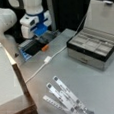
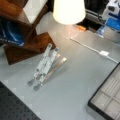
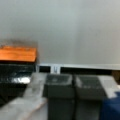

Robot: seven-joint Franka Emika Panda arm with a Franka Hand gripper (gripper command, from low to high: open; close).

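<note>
My gripper [image 1: 47,38] hangs low over the back left of the grey table, below the white and blue wrist. In the wrist view its two grey fingers [image 3: 58,86] stand pressed together with nothing between them; the gripper [image 3: 73,86] is shut. An orange block [image 3: 18,54] lies just left of and beyond the fingertips, on top of a dark object. In both front views the orange block [image 1: 45,47] [image 2: 81,28] is the thing nearest the gripper. The arm's blue and white hand [image 2: 113,17] shows at a front view's top right.
An open grey jewellery box [image 1: 89,47] [image 2: 107,100] with compartments stands on the table. A white cable with a switch [image 1: 47,59] [image 2: 104,53] runs across it. A folding metal stand [image 1: 66,99] [image 2: 46,67] lies near a wooden shelf [image 1: 10,81] [image 2: 22,37]. A lamp shade [image 2: 68,10] hangs above.
</note>
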